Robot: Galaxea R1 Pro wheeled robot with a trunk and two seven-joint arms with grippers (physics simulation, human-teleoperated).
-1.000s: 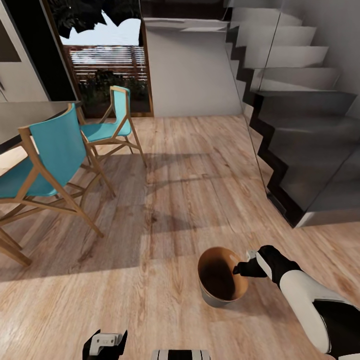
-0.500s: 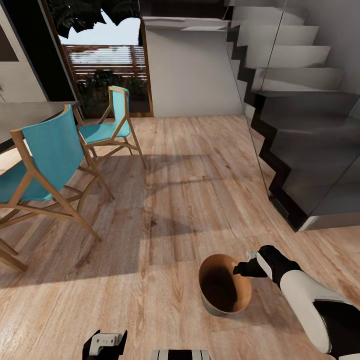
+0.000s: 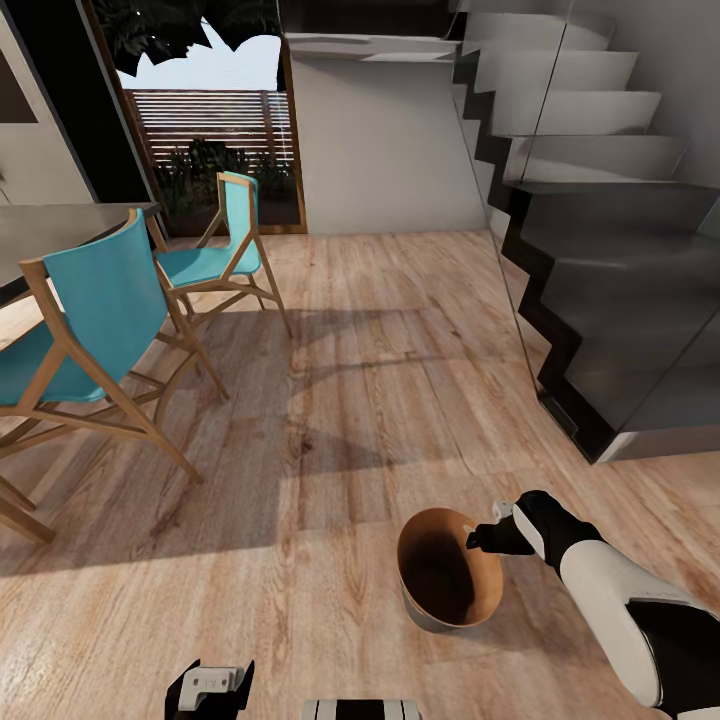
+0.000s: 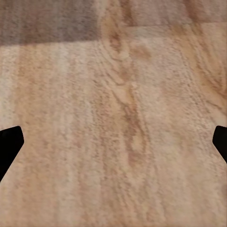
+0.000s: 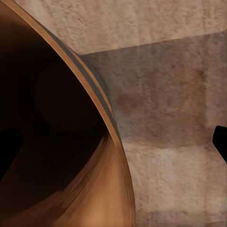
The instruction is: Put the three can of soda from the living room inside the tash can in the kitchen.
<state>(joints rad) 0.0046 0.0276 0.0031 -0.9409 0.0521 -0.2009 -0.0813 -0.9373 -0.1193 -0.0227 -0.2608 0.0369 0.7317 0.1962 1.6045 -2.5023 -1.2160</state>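
Tapered grey bin; coppery-brown inside

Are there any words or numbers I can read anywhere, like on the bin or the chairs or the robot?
None: no words, numbers or signs can be read in any view.
The tash can is plain grey outside and brown inside.
The blue chairs, the stairs and the right gripper carry no lettering.
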